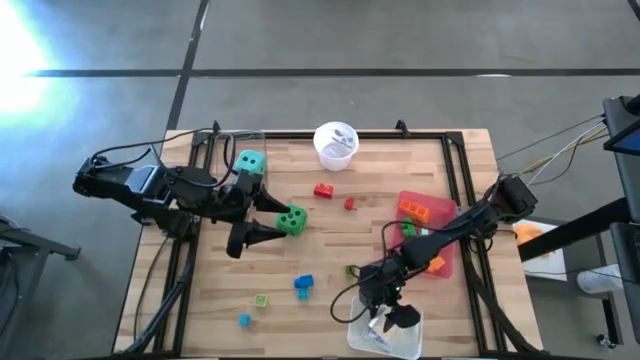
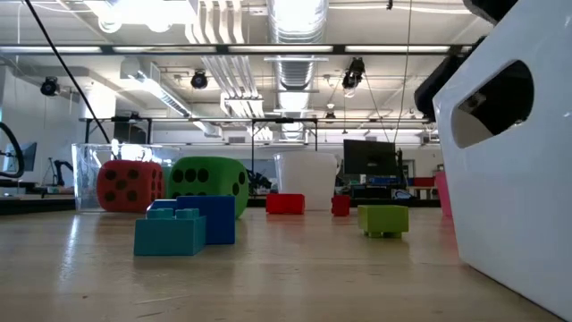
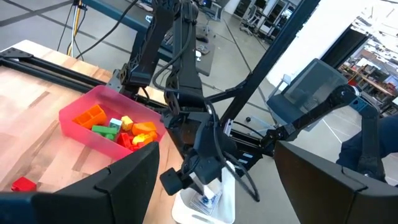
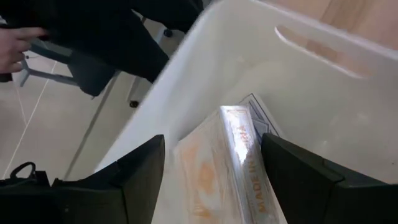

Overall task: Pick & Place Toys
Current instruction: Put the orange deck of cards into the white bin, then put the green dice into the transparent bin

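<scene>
The right gripper [image 1: 388, 318] hangs over the white tray [image 1: 415, 340] at the table's near edge, fingers spread, a clear-wrapped box between them. The left gripper [image 1: 262, 218] hovers wide open and empty beside the green die [image 1: 292, 220], the teal die [image 1: 250, 163] just behind it. Bricks lie scattered on the table [image 1: 330, 255], and more fill the pink bin [image 1: 448, 212].

Green die [image 1: 292, 220], teal die [image 1: 251, 162], red bricks [image 1: 323, 190], blue bricks [image 1: 303, 284] scattered on table; more bricks [image 3: 118, 127] in pink bin.
</scene>
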`<move>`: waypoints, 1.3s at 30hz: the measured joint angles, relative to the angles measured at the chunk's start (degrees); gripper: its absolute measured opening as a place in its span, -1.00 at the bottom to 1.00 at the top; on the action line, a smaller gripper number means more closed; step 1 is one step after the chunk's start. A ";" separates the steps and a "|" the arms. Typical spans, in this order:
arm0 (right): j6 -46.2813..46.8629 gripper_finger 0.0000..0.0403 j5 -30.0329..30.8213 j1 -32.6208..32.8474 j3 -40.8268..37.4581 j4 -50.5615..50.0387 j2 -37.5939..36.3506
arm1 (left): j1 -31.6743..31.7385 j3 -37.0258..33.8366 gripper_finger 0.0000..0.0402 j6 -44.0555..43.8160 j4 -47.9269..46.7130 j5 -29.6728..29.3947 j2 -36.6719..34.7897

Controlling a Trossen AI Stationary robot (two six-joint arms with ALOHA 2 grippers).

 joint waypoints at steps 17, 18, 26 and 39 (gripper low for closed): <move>-0.72 0.28 0.00 -0.04 0.70 0.53 2.43 | 0.02 0.00 0.59 0.02 -0.02 0.02 0.00; -0.10 0.28 0.00 -0.04 0.70 0.51 2.35 | 0.00 0.00 0.59 -0.01 -0.02 0.00 0.00; 5.50 0.28 0.02 -0.04 2.22 -5.84 -1.28 | 0.00 0.02 0.59 -3.26 -2.68 -1.31 0.00; 5.81 0.28 11.53 -1.22 6.66 -21.99 -9.81 | 0.71 0.04 0.59 -16.53 -18.16 -10.26 0.53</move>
